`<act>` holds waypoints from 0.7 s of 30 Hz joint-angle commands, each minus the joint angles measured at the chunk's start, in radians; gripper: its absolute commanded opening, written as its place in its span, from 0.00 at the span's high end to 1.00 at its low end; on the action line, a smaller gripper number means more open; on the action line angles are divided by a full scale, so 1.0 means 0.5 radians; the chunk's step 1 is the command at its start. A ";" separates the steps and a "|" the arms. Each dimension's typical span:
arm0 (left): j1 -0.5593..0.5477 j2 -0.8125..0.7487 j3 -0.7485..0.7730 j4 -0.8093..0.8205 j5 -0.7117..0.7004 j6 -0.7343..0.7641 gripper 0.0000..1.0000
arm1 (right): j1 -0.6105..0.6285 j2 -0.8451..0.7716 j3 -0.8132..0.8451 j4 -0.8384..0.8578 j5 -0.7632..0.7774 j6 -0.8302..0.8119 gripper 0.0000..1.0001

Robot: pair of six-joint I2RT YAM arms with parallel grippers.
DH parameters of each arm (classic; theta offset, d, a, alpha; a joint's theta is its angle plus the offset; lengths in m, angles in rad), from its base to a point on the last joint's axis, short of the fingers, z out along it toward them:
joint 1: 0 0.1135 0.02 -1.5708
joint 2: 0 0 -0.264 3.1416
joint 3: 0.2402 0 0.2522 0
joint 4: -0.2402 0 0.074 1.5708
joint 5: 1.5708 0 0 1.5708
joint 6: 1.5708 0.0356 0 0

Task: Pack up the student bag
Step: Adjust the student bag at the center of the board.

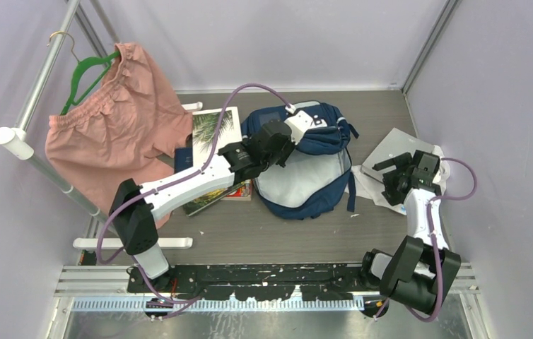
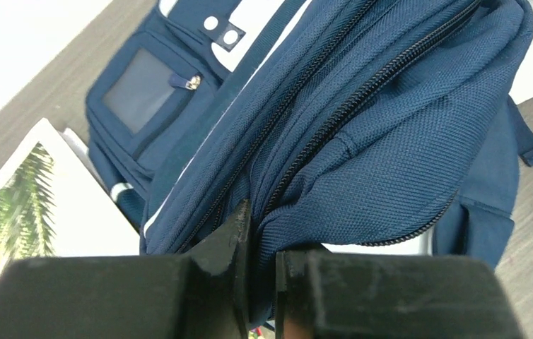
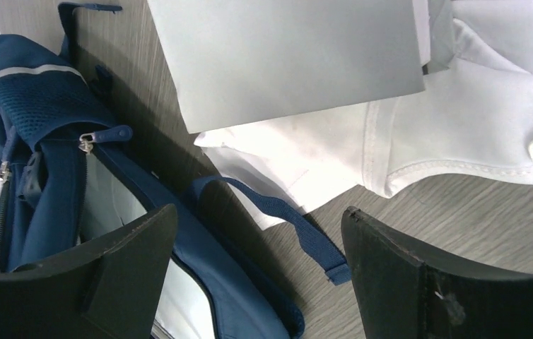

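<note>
Left tool [image 2: 262, 244]: clamped on the navy blue fabric backpack [image 2: 398, 141], at its flap.
Right tool [image 3: 258, 212]: fingers spread wide, above white cloth [image 3: 461, 134].

White arms [image 1: 186, 185] with black joints and jaws, looping purple cables [image 1: 253, 86].

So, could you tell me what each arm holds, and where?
Left fingers pinch the navy blue fabric backpack at its zipper edge; right fingers hold nothing.
</note>
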 commanded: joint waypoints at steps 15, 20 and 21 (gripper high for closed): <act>0.008 -0.618 -0.451 0.095 0.490 -0.613 0.00 | -0.009 0.017 0.295 -0.181 0.998 -0.076 0.13; 0.007 -0.653 -0.579 0.059 0.427 -0.669 0.00 | -0.009 0.220 0.351 -0.074 1.001 -0.174 0.13; 0.007 -0.657 -0.591 0.054 0.430 -0.685 0.00 | -0.012 0.279 0.360 -0.047 0.968 -0.178 0.15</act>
